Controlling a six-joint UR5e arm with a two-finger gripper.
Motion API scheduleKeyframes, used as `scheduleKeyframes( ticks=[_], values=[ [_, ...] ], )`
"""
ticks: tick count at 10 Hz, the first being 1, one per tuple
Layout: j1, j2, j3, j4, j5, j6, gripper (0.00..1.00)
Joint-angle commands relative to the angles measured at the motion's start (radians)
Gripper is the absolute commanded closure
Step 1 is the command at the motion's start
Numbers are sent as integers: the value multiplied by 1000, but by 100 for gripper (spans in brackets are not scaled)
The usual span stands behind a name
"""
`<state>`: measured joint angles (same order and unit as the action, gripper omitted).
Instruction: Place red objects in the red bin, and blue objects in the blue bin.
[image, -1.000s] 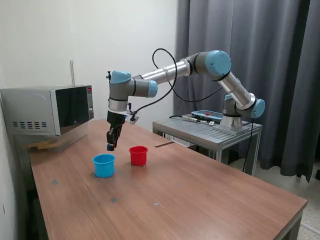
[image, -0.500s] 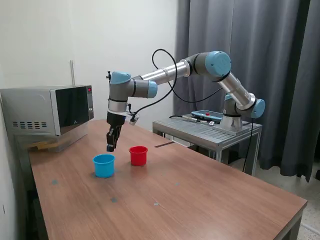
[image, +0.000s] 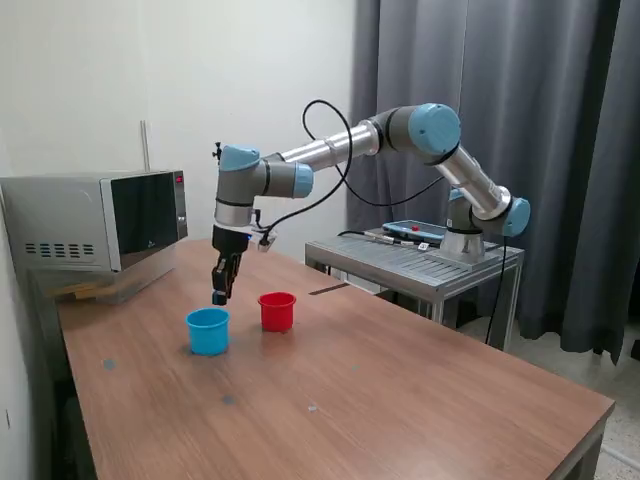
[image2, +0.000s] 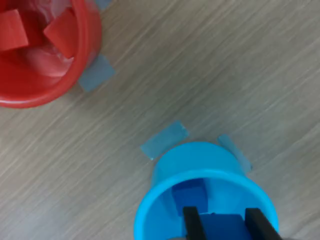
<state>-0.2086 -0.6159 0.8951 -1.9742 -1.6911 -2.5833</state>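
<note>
My gripper (image: 219, 293) hangs just above the blue bin (image: 208, 331), a light blue cup, toward its far rim. In the wrist view the gripper (image2: 223, 216) is shut on a dark blue cube (image2: 221, 230) over the blue bin (image2: 165, 175). A second blue cube (image2: 190, 196) lies inside that cup. The red bin (image: 277, 311) stands to the exterior view's right of the blue one. In the wrist view the red bin (image2: 75, 75) holds two red cubes (image2: 10, 31) (image2: 64, 31).
A microwave (image: 100, 220) sits at the table's far corner on the exterior view's left. A metal cart (image: 415, 260) carrying the arm's base stands behind the wooden table (image: 400, 400). Strips of blue tape (image2: 164, 140) mark the wood around both cups.
The gripper, still holding the blue cube, has barely moved above the blue bin. The cups have not moved.
</note>
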Motion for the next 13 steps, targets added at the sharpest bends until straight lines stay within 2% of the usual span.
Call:
scheduleKeyframes(
  ticks=[1,13],
  values=[
    [-9,4,-2,0,1,-9,100],
    [0,47,-33,-2,1,-48,100]
  ],
)
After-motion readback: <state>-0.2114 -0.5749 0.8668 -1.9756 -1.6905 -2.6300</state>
